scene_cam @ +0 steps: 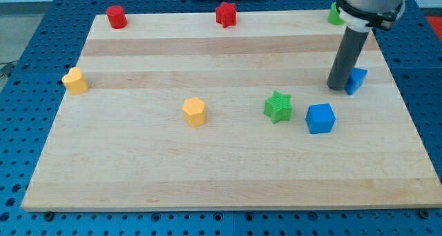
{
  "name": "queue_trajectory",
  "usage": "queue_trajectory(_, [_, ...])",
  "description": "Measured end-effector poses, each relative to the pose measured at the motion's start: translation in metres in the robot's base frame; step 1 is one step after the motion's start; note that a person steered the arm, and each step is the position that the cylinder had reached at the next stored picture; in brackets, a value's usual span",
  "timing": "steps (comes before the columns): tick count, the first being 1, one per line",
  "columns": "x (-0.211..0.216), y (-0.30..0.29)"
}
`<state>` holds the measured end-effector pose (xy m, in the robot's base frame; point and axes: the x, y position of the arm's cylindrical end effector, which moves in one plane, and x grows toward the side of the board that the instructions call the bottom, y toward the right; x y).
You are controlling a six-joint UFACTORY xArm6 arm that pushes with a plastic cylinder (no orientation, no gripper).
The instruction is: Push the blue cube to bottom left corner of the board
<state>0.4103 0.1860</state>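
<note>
The blue cube lies right of the board's middle, next to a green star on its left. My tip stands up and to the right of the cube, a short gap away. It touches or nearly touches a second, smaller blue block on its right, partly hidden by the rod. The bottom left corner of the wooden board is far across from the cube.
A yellow hexagonal block lies left of the green star. A yellow block sits at the left edge. A red block and a red star sit along the top edge. A green block is at the top right, behind the arm.
</note>
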Motion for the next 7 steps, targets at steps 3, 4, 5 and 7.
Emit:
queue_trajectory(3, [0.031, -0.018])
queue_trajectory(4, [0.042, -0.021])
queue_trajectory(5, [0.051, -0.021])
queue_trajectory(7, [0.069, -0.026])
